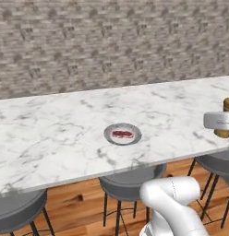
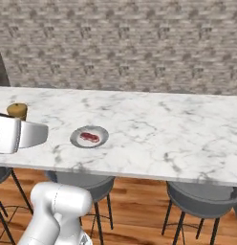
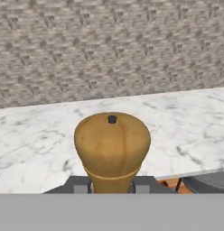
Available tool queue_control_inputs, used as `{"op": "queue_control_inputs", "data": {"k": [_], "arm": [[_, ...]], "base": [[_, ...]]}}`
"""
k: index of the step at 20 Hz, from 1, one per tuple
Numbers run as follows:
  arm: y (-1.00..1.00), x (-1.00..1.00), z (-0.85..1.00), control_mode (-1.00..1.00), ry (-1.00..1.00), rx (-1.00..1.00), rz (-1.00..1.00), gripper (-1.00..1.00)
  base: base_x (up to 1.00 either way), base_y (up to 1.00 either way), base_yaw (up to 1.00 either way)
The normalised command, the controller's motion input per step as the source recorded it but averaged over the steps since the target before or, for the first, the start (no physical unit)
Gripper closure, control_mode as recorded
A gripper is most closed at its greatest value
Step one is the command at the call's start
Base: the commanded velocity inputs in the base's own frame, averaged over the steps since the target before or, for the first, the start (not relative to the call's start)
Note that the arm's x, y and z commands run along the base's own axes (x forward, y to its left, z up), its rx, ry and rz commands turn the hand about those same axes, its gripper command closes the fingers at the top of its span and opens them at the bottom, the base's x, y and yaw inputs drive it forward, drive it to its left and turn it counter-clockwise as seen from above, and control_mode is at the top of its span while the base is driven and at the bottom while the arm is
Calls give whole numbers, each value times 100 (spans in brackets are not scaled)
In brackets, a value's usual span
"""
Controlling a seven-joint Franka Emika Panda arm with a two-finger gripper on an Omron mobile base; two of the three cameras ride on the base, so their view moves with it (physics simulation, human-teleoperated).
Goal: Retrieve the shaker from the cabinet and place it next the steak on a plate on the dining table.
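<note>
Here we see the dining table (image 1: 51,133) stretching long and white before the brick wall (image 1: 111,41), grey stools (image 1: 130,182) tucked under its near edge. The plate (image 1: 123,134) rests mid-table with the steak (image 1: 122,134) on it. Well apart from them, our gripper (image 3: 112,186) clamps the shaker (image 3: 112,146) (upright, above the table's near edge).
</note>
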Motion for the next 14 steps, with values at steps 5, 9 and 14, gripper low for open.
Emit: {"op": "queue_control_inputs", "data": {"k": [5,9,14], "arm": [[0,0,0,100,0,0,0,100],[0,0,0,100,0,0,0,100],[0,0,0,100,0,0,0,100]], "base": [[71,-2,41],[86,-28,34],[93,-19,31]]}}
